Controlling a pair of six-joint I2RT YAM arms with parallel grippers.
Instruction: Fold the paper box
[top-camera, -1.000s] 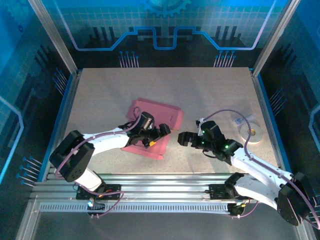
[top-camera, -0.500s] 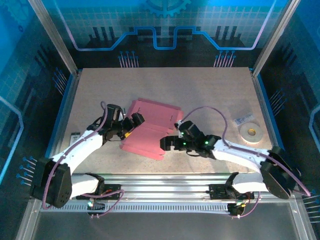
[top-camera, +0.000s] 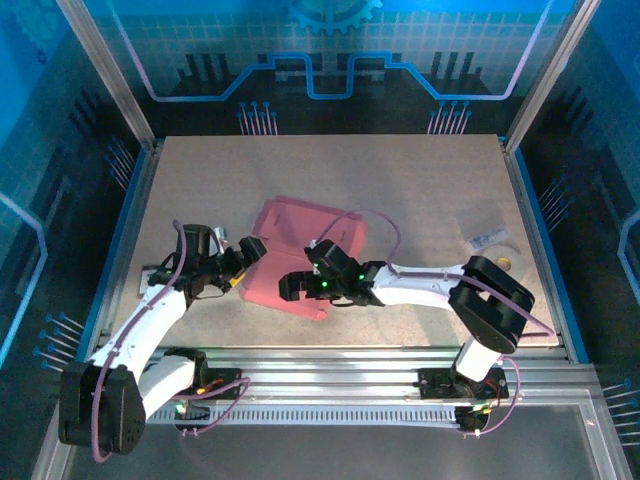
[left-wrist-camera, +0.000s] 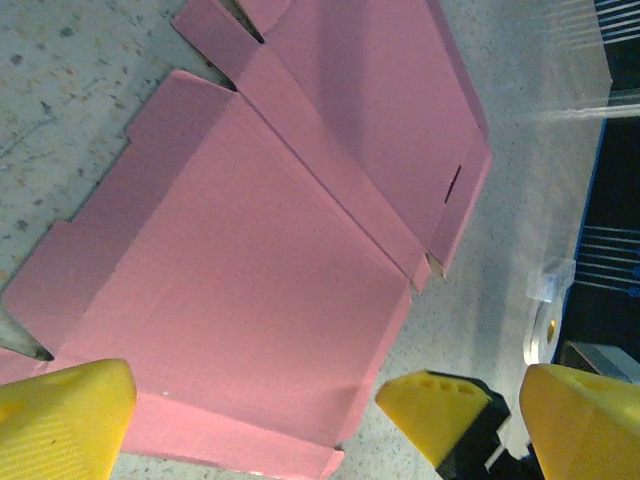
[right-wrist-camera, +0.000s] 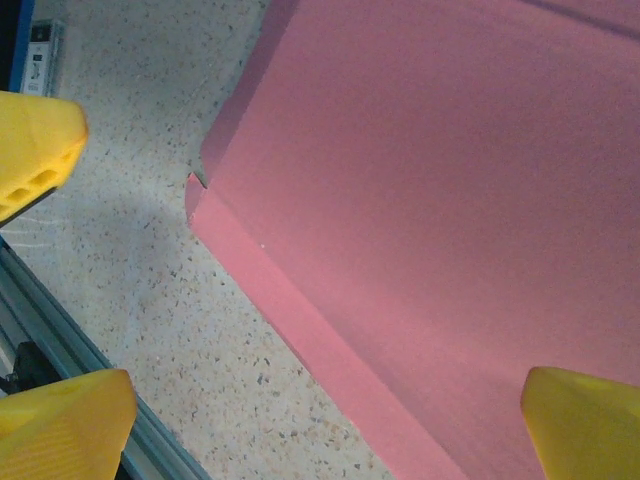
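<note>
The paper box is a pink flapped cardboard sheet lying flat on the table, left of centre. My left gripper stands open at the sheet's left edge, holding nothing. My right gripper is open too, low over the sheet's front part near its front edge. In the left wrist view the paper box spreads between the left gripper fingers, with its creases and a slot showing. In the right wrist view the right gripper straddles the paper box front flap and bare table.
A white tape roll lies at the right, partly behind my right arm's elbow, with a small clear packet beside it. A small dark card sits by the left rail. The speckled table stretches bare behind the sheet. Metal rails run along the front.
Both arms swung left. My left gripper slid off the sheet to its left edge. My right gripper came from the bare table onto the sheet's front part. Both stayed open.
</note>
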